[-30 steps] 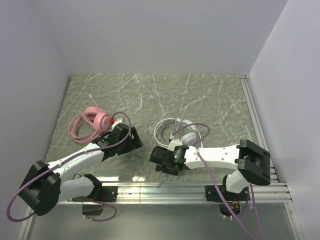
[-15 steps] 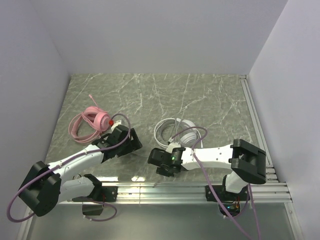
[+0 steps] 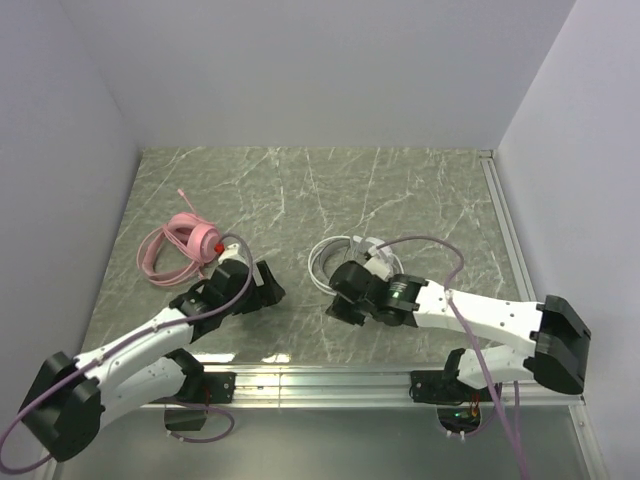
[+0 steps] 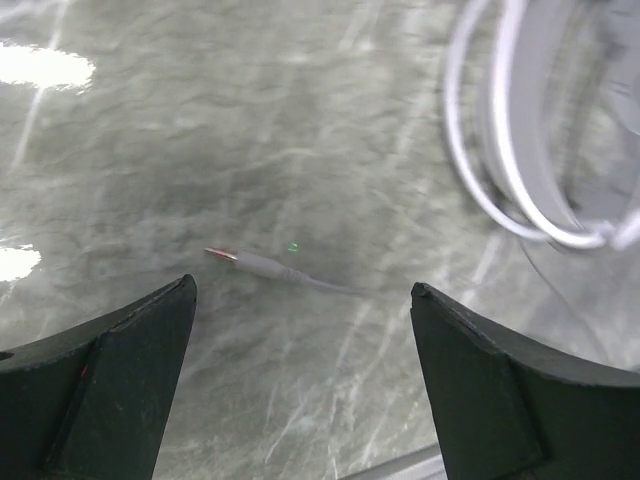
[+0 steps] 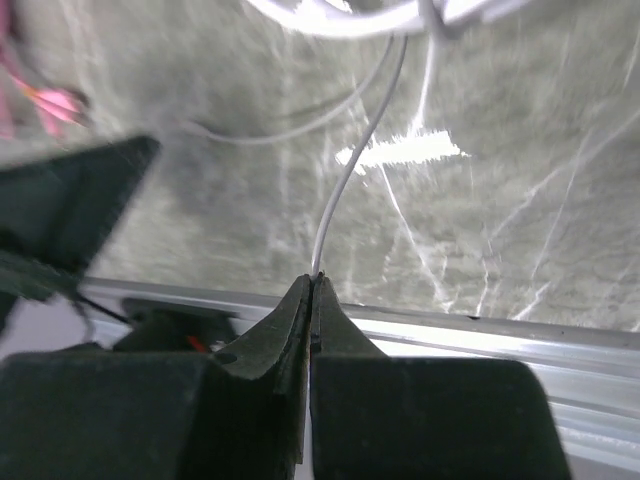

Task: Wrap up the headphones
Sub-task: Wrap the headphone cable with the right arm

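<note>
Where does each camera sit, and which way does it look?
Top external: above, behind the bases, looking down on the table; left arm, right arm, pink headphones, white headphones.
Left wrist: on the left gripper, facing down at a plug; open jaws frame it.
Right wrist: on the right gripper, facing the table; jaws shut on a thin white cable.
Shared: top and left wrist both show the white headphones.

Soft, even overhead light fills the sharp top view, with only faint shadows on the desk (image 3: 400, 190). Both wrist views are blurred, white glare patches lie on its marble, and the left claw looms dark and unfocused.
</note>
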`<move>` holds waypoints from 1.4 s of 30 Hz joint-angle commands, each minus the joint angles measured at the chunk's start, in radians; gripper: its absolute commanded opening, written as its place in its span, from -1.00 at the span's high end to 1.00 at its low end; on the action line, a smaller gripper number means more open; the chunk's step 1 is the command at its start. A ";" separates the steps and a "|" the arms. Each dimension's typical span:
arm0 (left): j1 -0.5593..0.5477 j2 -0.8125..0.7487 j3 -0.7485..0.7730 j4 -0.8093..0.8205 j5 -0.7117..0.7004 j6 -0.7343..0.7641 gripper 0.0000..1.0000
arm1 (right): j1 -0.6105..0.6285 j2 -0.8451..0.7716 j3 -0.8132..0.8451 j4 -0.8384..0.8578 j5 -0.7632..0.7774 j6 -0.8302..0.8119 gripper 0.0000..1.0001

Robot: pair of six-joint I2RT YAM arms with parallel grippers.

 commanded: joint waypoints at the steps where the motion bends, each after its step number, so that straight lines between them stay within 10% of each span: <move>1: -0.013 -0.093 -0.032 0.102 0.027 0.059 -0.86 | -0.049 -0.063 -0.015 0.019 0.007 -0.042 1.00; 9: -0.111 -0.139 -0.082 0.193 0.040 0.095 -0.82 | -0.153 -0.076 -0.024 0.053 -0.063 -0.093 1.00; 24: -0.292 -0.125 -0.198 0.282 -0.163 -0.693 -0.72 | -0.193 -0.103 -0.061 0.134 -0.106 -0.058 1.00; 42: -0.366 0.134 -0.224 0.477 -0.301 -1.175 -0.28 | -0.207 -0.123 -0.086 0.179 -0.139 -0.047 1.00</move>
